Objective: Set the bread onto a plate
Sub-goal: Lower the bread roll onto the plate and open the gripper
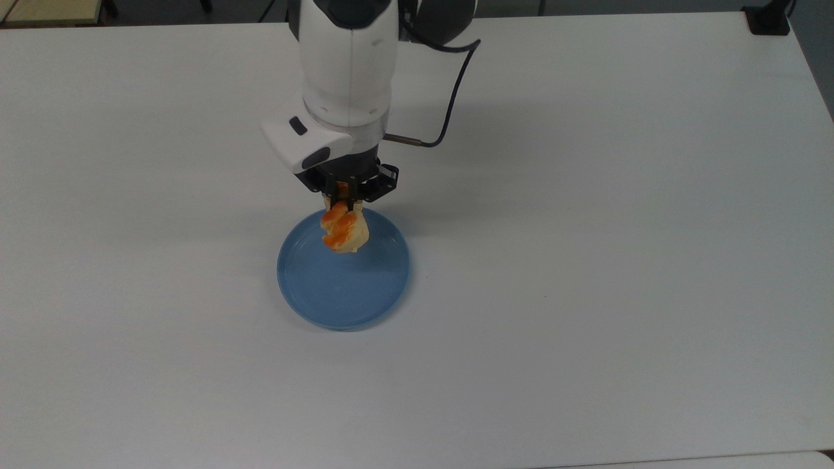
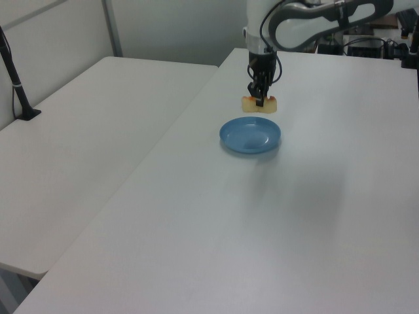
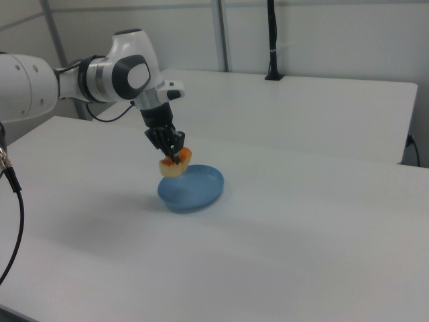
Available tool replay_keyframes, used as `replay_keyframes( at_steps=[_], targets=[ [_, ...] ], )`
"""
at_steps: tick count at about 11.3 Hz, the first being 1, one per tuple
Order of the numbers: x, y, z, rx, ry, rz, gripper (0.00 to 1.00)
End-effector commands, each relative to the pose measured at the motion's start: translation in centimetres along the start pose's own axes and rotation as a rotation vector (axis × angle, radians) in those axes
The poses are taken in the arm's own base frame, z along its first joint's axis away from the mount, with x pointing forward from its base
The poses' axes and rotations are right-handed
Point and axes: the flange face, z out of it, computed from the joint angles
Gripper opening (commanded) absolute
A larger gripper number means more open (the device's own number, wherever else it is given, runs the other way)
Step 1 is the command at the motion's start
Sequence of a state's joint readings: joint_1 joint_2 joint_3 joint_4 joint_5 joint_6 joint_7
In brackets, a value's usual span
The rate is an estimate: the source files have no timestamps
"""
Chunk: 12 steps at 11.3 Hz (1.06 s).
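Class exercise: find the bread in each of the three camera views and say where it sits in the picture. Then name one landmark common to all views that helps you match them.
Top view: bread left of centre, over the plate's upper part.
Left view: bread upper middle, just above the plate.
Right view: bread left of centre, at the plate's upper-left rim.
Shared landmark: the blue plate.

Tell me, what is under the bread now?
The blue plate lies under the bread, which hangs above it in the shut pincer. The bread covers part of the plate's floor.
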<state>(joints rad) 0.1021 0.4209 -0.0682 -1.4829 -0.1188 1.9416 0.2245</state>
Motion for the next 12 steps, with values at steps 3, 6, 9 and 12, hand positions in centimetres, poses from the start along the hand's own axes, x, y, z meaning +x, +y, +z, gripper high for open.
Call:
replay_keyframes(
  at_steps=[3,6,9,12],
  targets=[
    [0.4,0.1,2.7,-0.017,0.044,0.125,0.19],
    [1.2,-0.6,5.0,-0.056,0.063,0.169,0.19],
    [1.5,-1.1,6.6,-0.06,0.064,0.19,0.19],
    [1.6,-1.1,6.5,-0.073,0.072,0.186,1.0]
  ],
)
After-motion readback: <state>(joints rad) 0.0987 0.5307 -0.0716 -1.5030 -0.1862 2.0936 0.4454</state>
